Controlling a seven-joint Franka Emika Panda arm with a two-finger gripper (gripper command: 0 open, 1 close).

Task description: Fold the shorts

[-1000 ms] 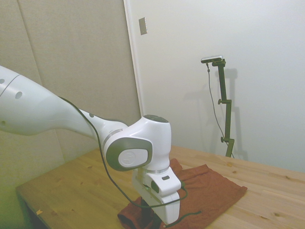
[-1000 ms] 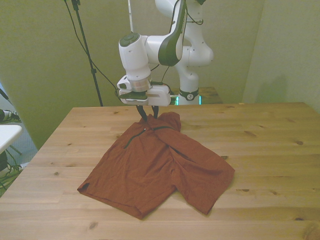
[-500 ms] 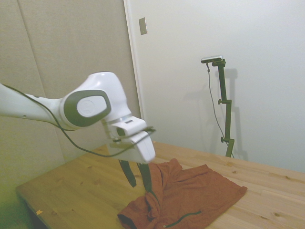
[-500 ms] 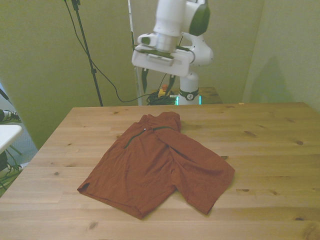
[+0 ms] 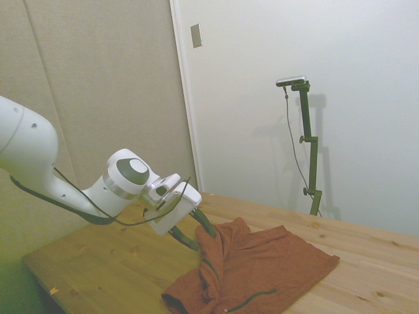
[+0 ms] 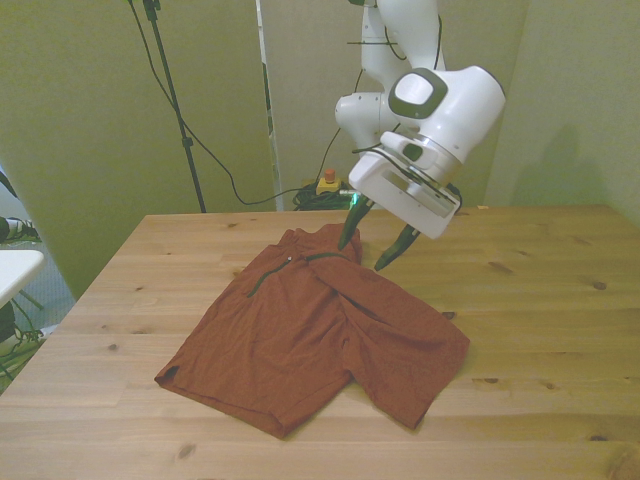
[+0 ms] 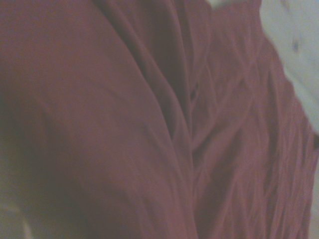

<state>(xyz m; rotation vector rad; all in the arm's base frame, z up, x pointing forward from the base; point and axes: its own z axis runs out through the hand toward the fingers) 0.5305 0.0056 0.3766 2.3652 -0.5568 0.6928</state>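
Right now my claw (image 6: 378, 243) hangs tilted over the far edge of the shorts (image 6: 315, 335), its two dark fingers spread apart and gripping nothing. The fingertips sit just above the bunched, raised part of the cloth near the waistband, close but, as far as I can tell from the front view, not pinching it. From the side view the claw (image 5: 196, 232) leans in low beside that same hump of fabric.

The shorts lie mostly flat on the wooden counter (image 6: 540, 300), spread toward the front view's left and near edge, with one leg lapped over the middle, so a fold looks at least partly made. Thin dark piping runs along a seam near the raised edge. My wrist view shows mostly rust-red cloth (image 7: 149, 129) in soft creases, which tells me I am aimed at the garment itself.

I judge the tilt suits sliding a finger under a loose edge; floppy cloth could slip or drag.
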